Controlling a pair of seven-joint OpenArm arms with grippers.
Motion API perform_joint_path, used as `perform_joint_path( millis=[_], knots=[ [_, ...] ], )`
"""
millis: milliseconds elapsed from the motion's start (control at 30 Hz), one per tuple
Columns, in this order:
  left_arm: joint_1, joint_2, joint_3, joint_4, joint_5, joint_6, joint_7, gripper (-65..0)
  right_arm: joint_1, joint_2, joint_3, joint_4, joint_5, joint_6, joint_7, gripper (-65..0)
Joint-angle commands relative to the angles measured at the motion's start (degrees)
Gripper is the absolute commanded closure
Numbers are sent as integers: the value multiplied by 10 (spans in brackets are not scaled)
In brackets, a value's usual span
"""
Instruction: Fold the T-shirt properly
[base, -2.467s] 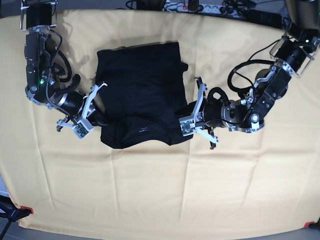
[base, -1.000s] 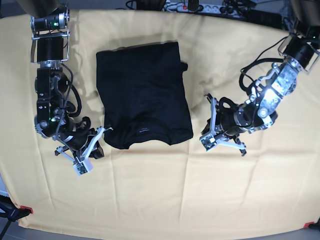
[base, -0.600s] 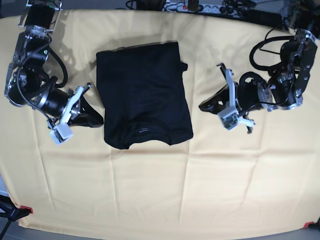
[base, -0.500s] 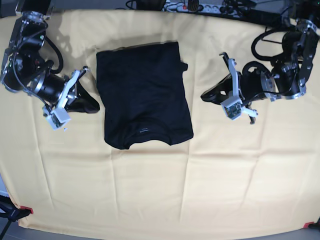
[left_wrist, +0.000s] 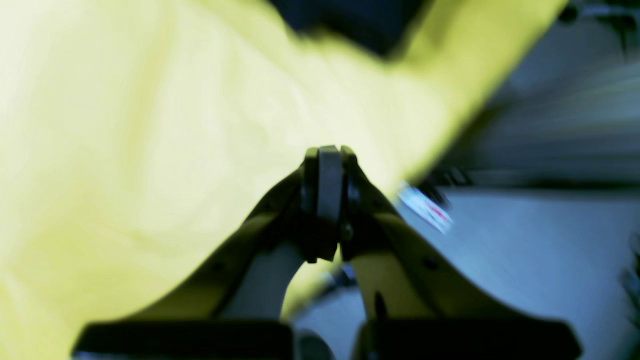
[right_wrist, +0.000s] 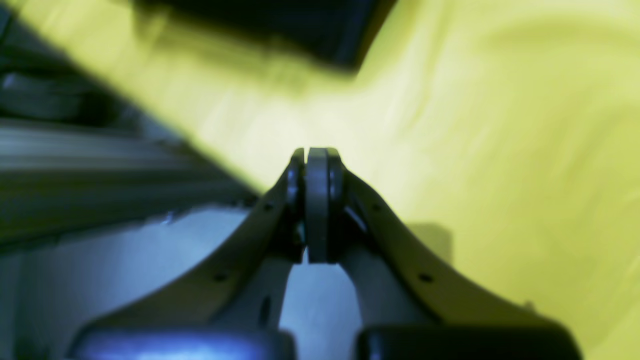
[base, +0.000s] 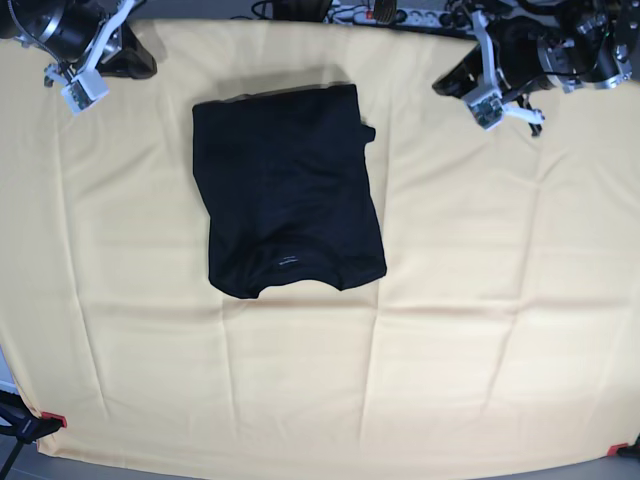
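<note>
In the base view, upper middle of the frame: T-shirt lay folded into a dark upright rectangle, flat on the yellow cloth, collar end toward the lower edge, a small flap of fabric poking out at its upper right corner. At the upper left corner, right gripper hung over the cloth's top edge, well apart from the shirt, fingers together, nothing between them. At the upper right, left gripper sat near the cloth's top edge, likewise well apart from the shirt, fingers together and empty. Along the top edge, a power strip and cables beyond the cloth.

In the left wrist view, blurred: left gripper in the centre, fingers pressed together on nothing. Yellow cloth filled the left and upper middle; a dark patch of T-shirt at the top edge; grey floor at the right.

In the right wrist view, also blurred: right gripper in the centre, fingers closed flat against each other, empty. Yellow cloth across the right; T-shirt as a dark shape at the top; grey floor at lower left.
</note>
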Motion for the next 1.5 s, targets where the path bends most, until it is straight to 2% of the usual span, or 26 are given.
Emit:
perform_joint_path(
  millis=[0,133,233,333,433,533,600,700,867,1033,1167,1200,1267,1333,1433,1467],
  knots=[
    [24,0,-11,9,-12,-1,1,0,-21,2,8,7,19,4,-1,0],
    [121,26,-26,9,-12,-1,27,0,-95,1,12,7,12,4,-10,0],
    [187,45,-26,9,-6,-2,28,0,-150,1,12,7,11,28,-9,0],
    [243,67,-26,9,16,-16,27,0,-198,1,8,7,11,28,-3,0],
    [278,90,-23,9,25,-24,16,0,-213,1,-12,-22,10,28,7,0],
    [283,111,-4,-61,25,-41,-22,0,-200,1,-57,-105,-9,28,44,0],
    [264,120,20,-125,28,-47,-43,0,-178,1,-101,-165,-69,28,79,0],
    [207,132,67,-236,64,-47,-61,0,-127,1,-172,-262,-163,28,126,0],
    [97,150,150,-439,120,-47,-141,0,-24,1,-265,-452,-269,28,223,0],
    [-5,181,205,-631,207,-47,-283,0,84,1,-338,-641,-348,28,307,0],
    [-87,223,229,-793,276,-43,-429,0,155,0,-388,-778,-415,28,432,0],
    [-109,234,238,-836,294,-35,-463,0,171,-2,-398,-807,-438,13,463,0],
    [-154,254,263,-920,329,-3,-528,0,201,-14,-414,-855,-494,-43,506,0],
    [-194,275,295,-996,354,55,-585,0,228,-31,-426,-893,-535,-103,521,0],
    [-231,314,350,-1089,360,156,-637,0,256,-68,-441,-931,-577,-191,534,0],
    [-237,327,369,-1111,358,174,-655,0,261,-79,-447,-940,-592,-213,547,0]
  ],
)
